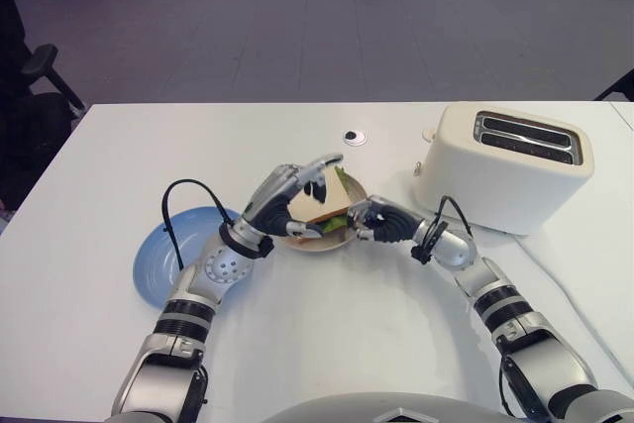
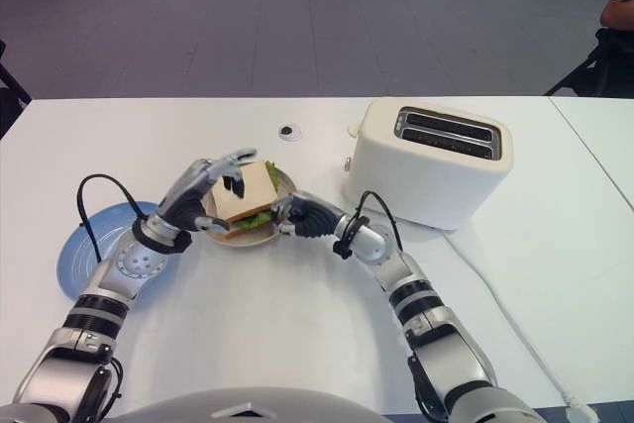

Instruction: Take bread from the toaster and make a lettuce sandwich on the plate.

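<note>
Bread [image 1: 319, 203] lies as the top slice over green lettuce [image 1: 338, 219] on the small plate [image 1: 327, 245] at mid-frame, so we judge the sandwich all but built. Our left hand [image 1: 282, 195] arches over the bread's left edge, fingers half-curled above and thumb below, opening and holding nothing. Our right hand [image 1: 386, 222] is curled tight at the sandwich's right edge, its fingertips close to the bread and lettuce. A lower slice is mostly covered. The blue plate [image 1: 158, 264] at lower left is partly behind our left wrist. Farther right, the toaster [image 1: 505, 175] shows dark slots with nothing protruding, and its cord [image 2: 505, 324] runs off the lower right. Beyond lies a small round disc [image 1: 356, 137] we cannot identify.
</note>
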Available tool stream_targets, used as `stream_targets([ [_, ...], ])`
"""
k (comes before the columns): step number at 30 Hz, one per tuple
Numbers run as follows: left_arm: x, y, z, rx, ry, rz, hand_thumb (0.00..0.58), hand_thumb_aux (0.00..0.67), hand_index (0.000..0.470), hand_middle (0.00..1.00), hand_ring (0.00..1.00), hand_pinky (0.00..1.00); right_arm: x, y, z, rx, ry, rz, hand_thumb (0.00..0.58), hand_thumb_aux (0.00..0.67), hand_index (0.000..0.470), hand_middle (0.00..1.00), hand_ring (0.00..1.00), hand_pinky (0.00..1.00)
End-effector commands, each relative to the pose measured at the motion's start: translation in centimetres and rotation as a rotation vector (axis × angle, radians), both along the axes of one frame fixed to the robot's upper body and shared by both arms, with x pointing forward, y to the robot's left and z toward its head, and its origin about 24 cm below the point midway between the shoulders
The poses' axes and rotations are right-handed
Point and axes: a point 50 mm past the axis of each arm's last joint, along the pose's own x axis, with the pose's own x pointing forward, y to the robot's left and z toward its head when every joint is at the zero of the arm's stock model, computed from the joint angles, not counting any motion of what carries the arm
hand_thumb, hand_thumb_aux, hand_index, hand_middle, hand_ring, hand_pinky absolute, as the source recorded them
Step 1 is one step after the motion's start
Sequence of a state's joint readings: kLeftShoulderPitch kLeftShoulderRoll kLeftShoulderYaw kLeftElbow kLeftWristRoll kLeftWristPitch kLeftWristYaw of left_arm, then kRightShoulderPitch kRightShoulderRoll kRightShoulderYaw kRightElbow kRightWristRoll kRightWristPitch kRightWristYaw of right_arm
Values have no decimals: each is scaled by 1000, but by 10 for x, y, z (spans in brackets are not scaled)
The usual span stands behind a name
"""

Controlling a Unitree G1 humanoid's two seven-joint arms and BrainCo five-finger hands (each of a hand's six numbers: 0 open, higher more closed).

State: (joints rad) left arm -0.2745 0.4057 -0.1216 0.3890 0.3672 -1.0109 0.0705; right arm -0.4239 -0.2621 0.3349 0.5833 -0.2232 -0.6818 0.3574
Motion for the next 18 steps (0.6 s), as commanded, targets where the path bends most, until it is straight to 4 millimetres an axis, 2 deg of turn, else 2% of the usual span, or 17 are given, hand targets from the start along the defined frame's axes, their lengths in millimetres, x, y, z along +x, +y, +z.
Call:
stream_targets([
  [1,-8,4,20,-244,-40,-66,0,0,0,35,35,35,1,-13,45,295,-127,-38,0,0,0,0,0,0],
  [2,-8,5,23,-281,-45,-68,0,0,0,0,0,0,-1,-17,53,349,-154,-48,0,0,0,0,0,0],
  [8,-3,11,27,-338,-70,-20,0,0,0,0,0,0,-10,-25,79,527,-267,-88,0,0,0,0,0,0],
  [18,-4,12,25,-303,-76,-12,0,0,0,0,0,0,-12,-25,79,534,-265,-92,0,0,0,0,0,0],
])
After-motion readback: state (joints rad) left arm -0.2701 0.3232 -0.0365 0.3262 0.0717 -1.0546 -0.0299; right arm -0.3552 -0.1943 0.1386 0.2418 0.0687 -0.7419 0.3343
